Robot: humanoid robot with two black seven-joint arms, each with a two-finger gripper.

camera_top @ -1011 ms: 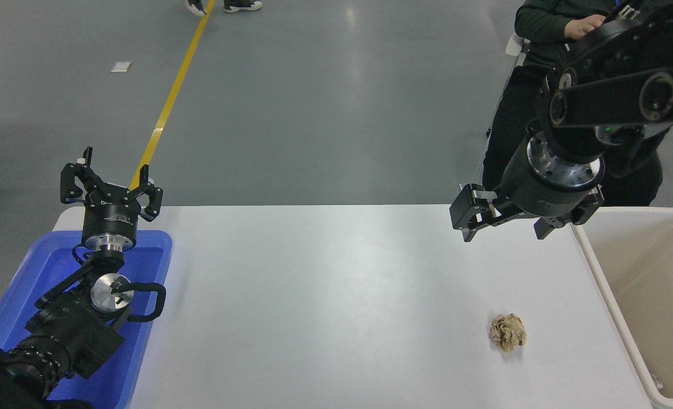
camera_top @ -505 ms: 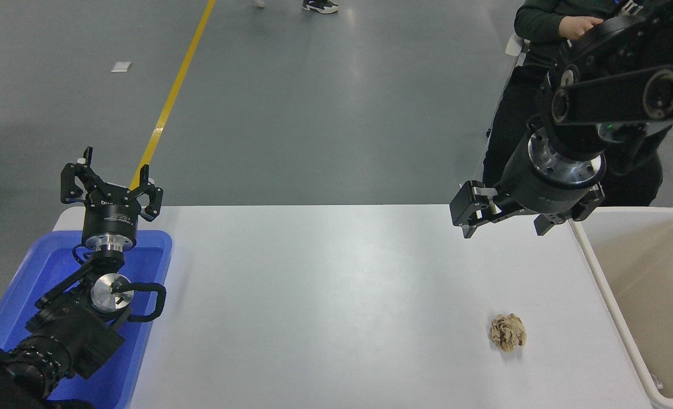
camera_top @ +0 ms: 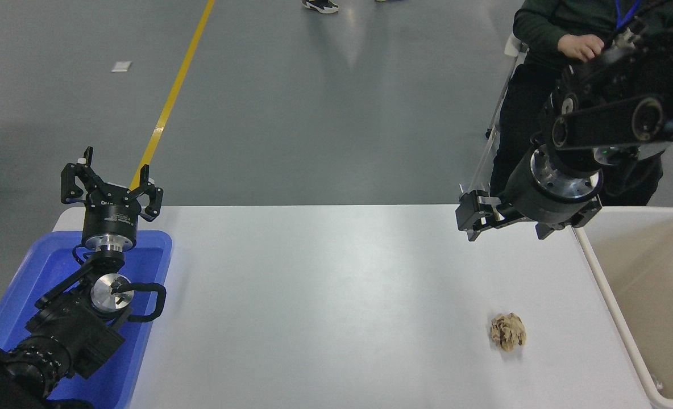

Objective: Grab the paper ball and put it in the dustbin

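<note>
The paper ball (camera_top: 508,332) lies on the white bench (camera_top: 325,295), well below the right gripper (camera_top: 504,221), whose fingers are spread apart and empty high above the bench. The dustbin (camera_top: 643,295) stands just right of those fingers. The left gripper (camera_top: 111,190), fingers apart, is parked over a blue tray (camera_top: 12,295).

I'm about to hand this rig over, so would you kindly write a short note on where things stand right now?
Left gripper: open, parked above the blue tray at the table's left end.
Right gripper: open and empty, in the air high over the table's right part, roughly above the paper ball.
Paper ball: lying on the white table, near the dustbin at the right.
Done: nothing grasped.
Left: reach to the ball, grip, lift, drop it in the dustbin.
</note>
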